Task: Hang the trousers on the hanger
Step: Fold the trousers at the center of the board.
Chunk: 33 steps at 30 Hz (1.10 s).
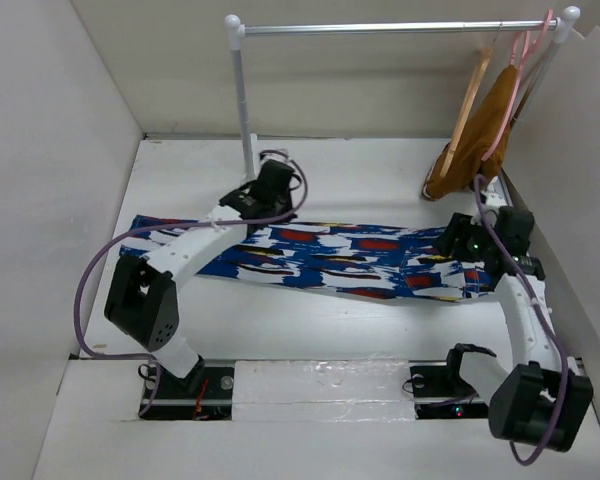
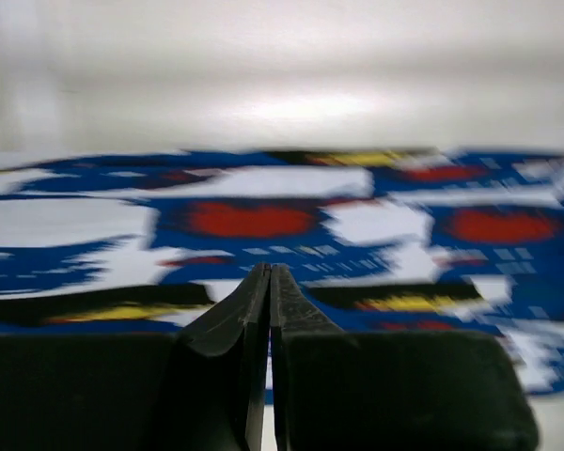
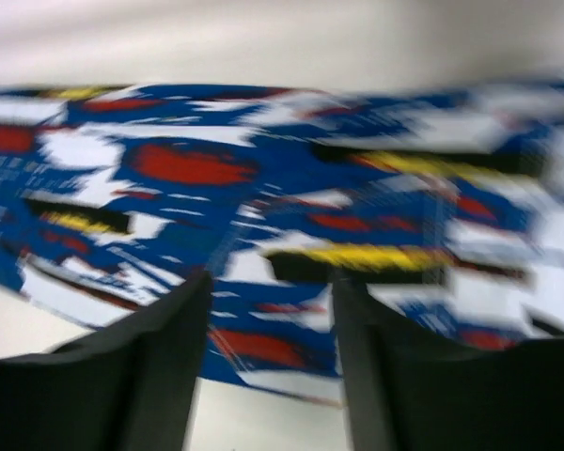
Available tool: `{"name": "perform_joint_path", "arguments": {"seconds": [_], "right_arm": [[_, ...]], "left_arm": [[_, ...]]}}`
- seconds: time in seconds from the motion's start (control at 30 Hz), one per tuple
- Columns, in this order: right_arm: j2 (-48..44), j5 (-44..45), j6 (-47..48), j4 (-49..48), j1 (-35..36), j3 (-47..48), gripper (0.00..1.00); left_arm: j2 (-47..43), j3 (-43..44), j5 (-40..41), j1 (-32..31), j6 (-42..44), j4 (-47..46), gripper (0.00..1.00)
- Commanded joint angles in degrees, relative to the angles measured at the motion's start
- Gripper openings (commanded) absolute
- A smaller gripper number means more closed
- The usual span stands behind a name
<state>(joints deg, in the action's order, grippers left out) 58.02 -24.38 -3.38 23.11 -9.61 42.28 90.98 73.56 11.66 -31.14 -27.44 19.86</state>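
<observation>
The trousers (image 1: 330,258), bright blue with white, red, yellow and black streaks, lie flat across the table from left to right. They cross the middle of the left wrist view (image 2: 263,216) and the right wrist view (image 3: 263,197). My left gripper (image 1: 263,196) is shut and empty, above the trousers' far edge left of centre (image 2: 269,274). My right gripper (image 1: 454,238) is open and empty above the trousers' right end (image 3: 268,291). The tan wooden hanger (image 1: 469,100) hangs on the rail (image 1: 400,28) at the back right.
A thin pink hanger (image 1: 520,70) carries a mustard-brown garment (image 1: 478,140) beside the wooden hanger. The rail's white post (image 1: 245,110) stands just behind my left gripper. White walls close in at the left, back and right.
</observation>
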Motion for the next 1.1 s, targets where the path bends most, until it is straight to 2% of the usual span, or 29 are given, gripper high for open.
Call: {"name": "perform_joint_path", "arguments": {"seconds": [0.0, 0.1, 0.27, 0.37, 0.43, 0.5, 0.6, 0.77, 0.8, 0.87, 0.93, 0.97, 1.0, 1.07], "right_arm": [[-5.87, 2.39, -3.30, 6.84, -9.79, -1.94, 0.64], [-5.56, 10.02, -3.39, 11.42, -16.48, -1.50, 0.71], [-2.83, 11.55, -5.06, 8.80, -28.78, -4.75, 0.71], [0.16, 7.87, -7.17, 3.45, -36.52, -7.47, 0.72], [1.74, 0.06, -9.27, -3.67, -41.51, -10.27, 0.76], [3.59, -3.82, -9.98, -8.58, -42.43, -11.25, 0.82], [6.22, -4.00, -9.45, -12.10, -44.35, -12.04, 0.88], [13.16, -7.86, -14.63, -25.10, -45.41, -17.31, 0.88], [19.35, -10.31, -18.12, -34.18, -44.63, -19.41, 0.83], [20.98, -10.77, -18.42, -34.97, -44.62, -19.26, 0.80], [24.66, -12.35, -19.38, -38.31, -43.40, -19.52, 0.67], [25.47, -12.70, -19.73, -39.62, -43.39, -19.78, 0.50], [25.82, -13.75, -19.83, -40.33, -43.39, -20.04, 0.16], [24.00, -14.90, -18.86, -39.21, -42.87, -19.78, 0.04]], "left_arm": [[0.69, 0.80, -2.70, -7.51, 0.37, -3.06, 0.00], [-0.97, -2.35, -4.01, -14.38, 1.68, -6.75, 0.00], [-5.80, -7.10, -6.03, -18.00, 2.48, -9.65, 0.00], [-8.44, -11.24, -6.39, -18.00, 2.74, -10.63, 0.00], [-9.50, -13.87, -6.04, -18.00, 2.92, -10.72, 0.00], [-11.26, -15.89, -6.12, -18.00, 3.10, -10.63, 0.00], [-13.02, -18.61, -5.08, -18.00, 2.74, -11.07, 0.00], [-12.32, -19.59, -4.54, -18.00, 1.96, -10.89, 0.00], [-11.62, -19.68, -5.06, -18.00, 1.34, -11.50, 0.00], [-11.09, -19.51, -4.81, -18.00, 1.16, -11.68, 0.00], [-10.39, -18.81, -3.67, -18.00, 0.64, -11.51, 0.00], [-9.69, -18.46, -3.23, -18.00, 0.37, -10.81, 0.00], [-9.42, -17.58, -2.18, -18.00, 0.11, -10.37, 0.00], [-8.19, -16.79, -0.51, -16.07, -0.94, -8.62, 0.00]]}}
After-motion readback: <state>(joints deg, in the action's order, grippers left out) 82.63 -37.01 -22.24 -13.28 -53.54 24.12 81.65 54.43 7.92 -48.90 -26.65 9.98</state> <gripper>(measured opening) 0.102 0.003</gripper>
